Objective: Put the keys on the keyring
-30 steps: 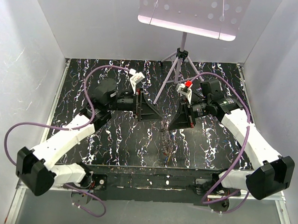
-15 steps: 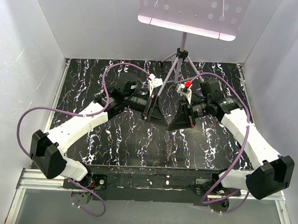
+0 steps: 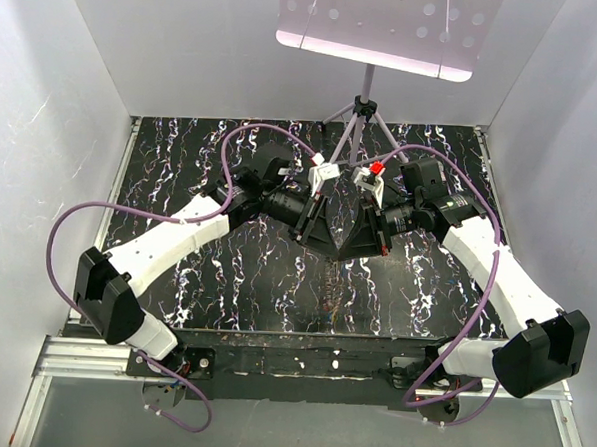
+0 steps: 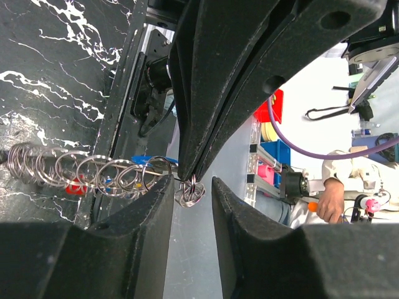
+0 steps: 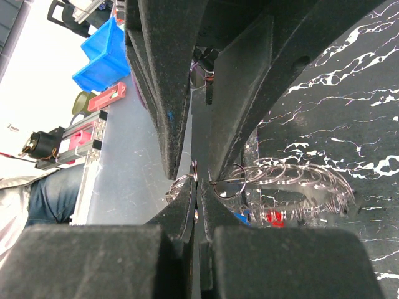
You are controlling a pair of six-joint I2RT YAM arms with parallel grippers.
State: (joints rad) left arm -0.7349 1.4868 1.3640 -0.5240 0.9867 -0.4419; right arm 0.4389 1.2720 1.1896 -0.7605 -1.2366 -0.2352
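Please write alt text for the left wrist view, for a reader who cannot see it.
The right gripper, shut, pinches the end ring of the keyring, a chain of rings, inside the open left gripper. Red and blue keys show beside it.

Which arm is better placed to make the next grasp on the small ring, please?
Left, probably: the left gripper stands open either side of the small ring, which the right gripper pinches shut.

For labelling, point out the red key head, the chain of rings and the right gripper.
red key head (image 4: 75,185): left wrist view, its plastic.
chain of rings (image 4: 93,176): left wrist view, a middle ring.
right gripper (image 5: 196,185): right wrist view, between fingertips.
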